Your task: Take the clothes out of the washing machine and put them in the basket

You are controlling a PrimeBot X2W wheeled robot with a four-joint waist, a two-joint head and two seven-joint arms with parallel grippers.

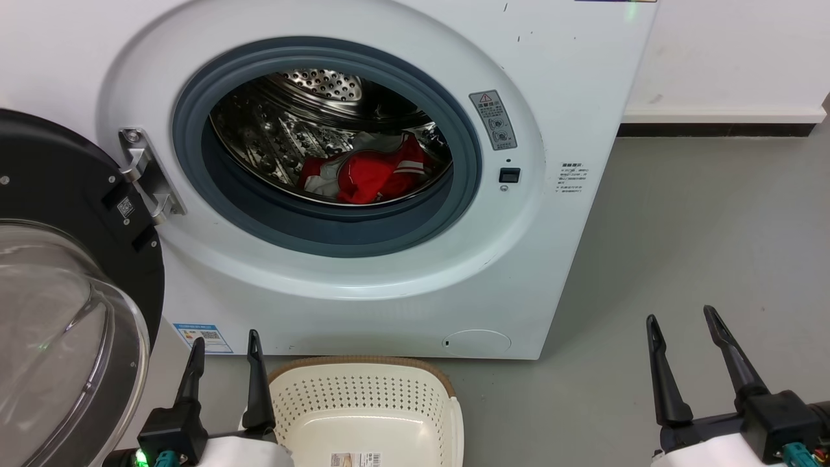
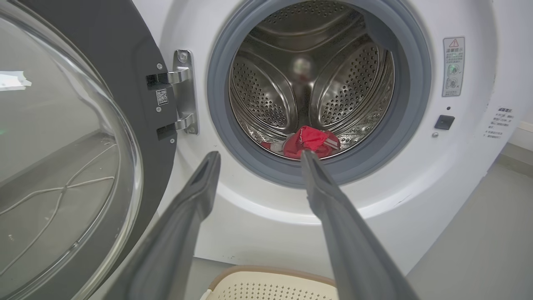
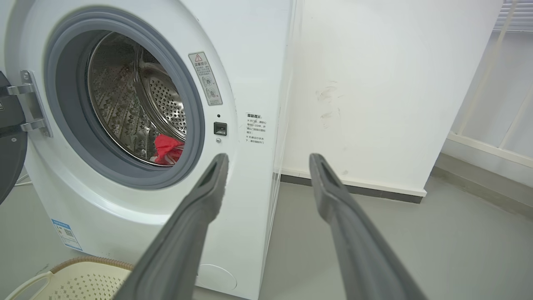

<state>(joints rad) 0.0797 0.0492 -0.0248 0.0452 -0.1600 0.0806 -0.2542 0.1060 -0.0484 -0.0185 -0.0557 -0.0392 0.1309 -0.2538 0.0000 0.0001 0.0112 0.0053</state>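
Note:
The white washing machine (image 1: 570, 84) stands with its black-framed glass door (image 1: 58, 311) swung open to the left. Red clothes (image 1: 373, 172) with white panels lie in a heap at the bottom of the steel drum (image 1: 285, 130); they are also visible as clothes (image 2: 310, 141) and clothes (image 3: 166, 149). The cream basket (image 1: 363, 395) sits on the floor in front of the machine, nothing in it but a label. My left gripper (image 1: 225, 345) is open beside the basket's left rim. My right gripper (image 1: 682, 319) is open over the floor at the lower right. Both are empty.
The open door (image 2: 62, 146) takes up the space on my left. Grey floor (image 1: 700, 246) stretches to the right of the machine as far as a white wall (image 3: 374, 83) with a dark skirting. The basket rim (image 2: 266, 275) lies just below the porthole.

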